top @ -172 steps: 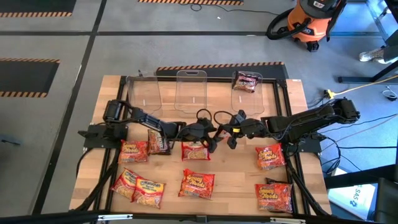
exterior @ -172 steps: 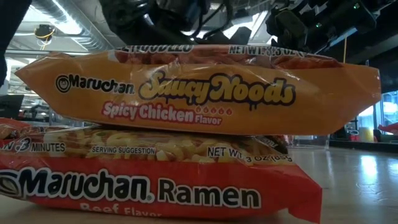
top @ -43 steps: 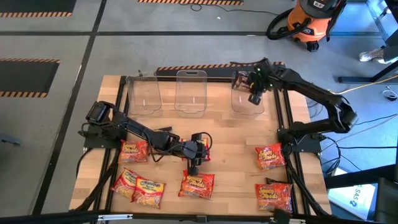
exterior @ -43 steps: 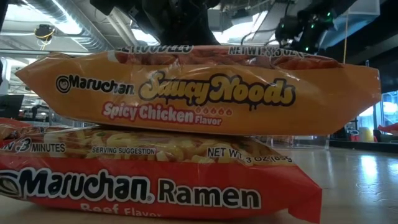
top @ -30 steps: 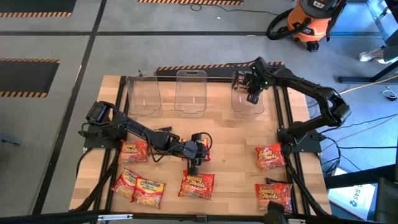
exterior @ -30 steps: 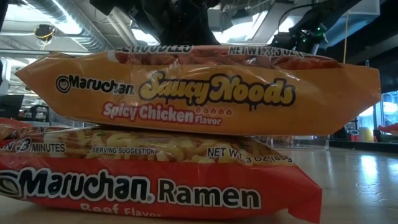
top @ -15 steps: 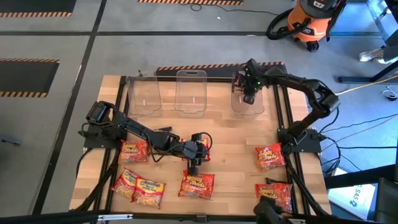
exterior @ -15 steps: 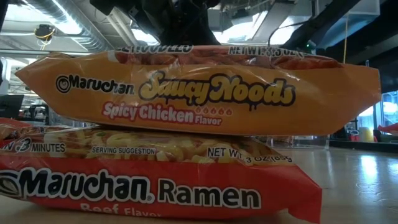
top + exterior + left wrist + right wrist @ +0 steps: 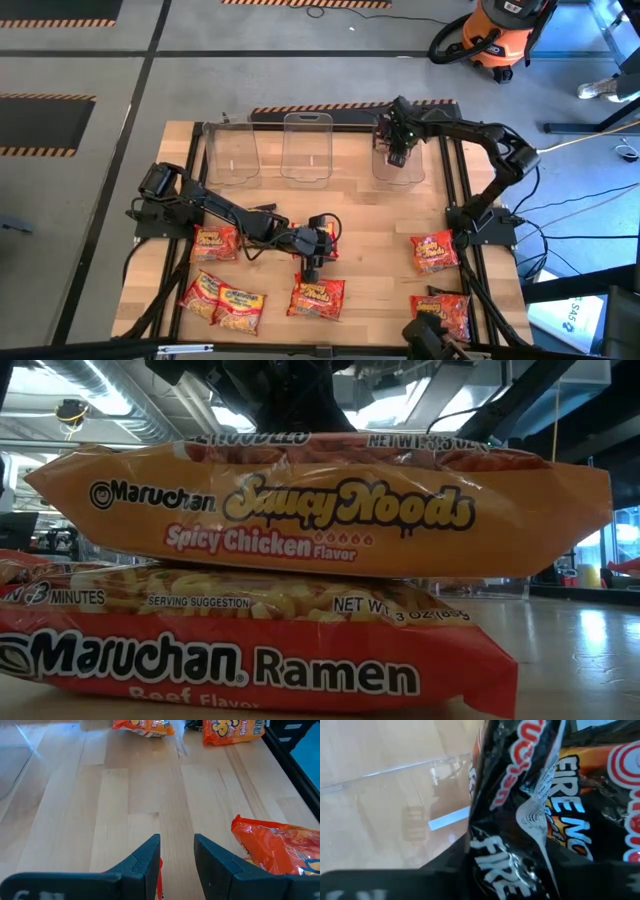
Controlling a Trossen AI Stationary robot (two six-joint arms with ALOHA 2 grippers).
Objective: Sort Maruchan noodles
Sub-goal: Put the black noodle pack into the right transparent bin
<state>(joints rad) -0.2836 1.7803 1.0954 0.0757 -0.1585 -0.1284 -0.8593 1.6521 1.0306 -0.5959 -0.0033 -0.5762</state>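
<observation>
Wooden tabletop [image 9: 375,215] with ramen packets.
Three clear bins [image 9: 306,148] line its far edge; Maruchan noodles [image 9: 318,297] lie scattered near.

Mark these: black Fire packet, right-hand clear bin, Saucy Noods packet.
black Fire packet [image 9: 530,815]: right wrist view, crinkled front.
right-hand clear bin [image 9: 400,172]: high view, near wall.
Saucy Noods packet [image 9: 330,510]: low view, printed side face.

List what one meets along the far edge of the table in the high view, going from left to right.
Left clear bin → middle clear bin → right clear bin, with the right gripper over it.
</observation>
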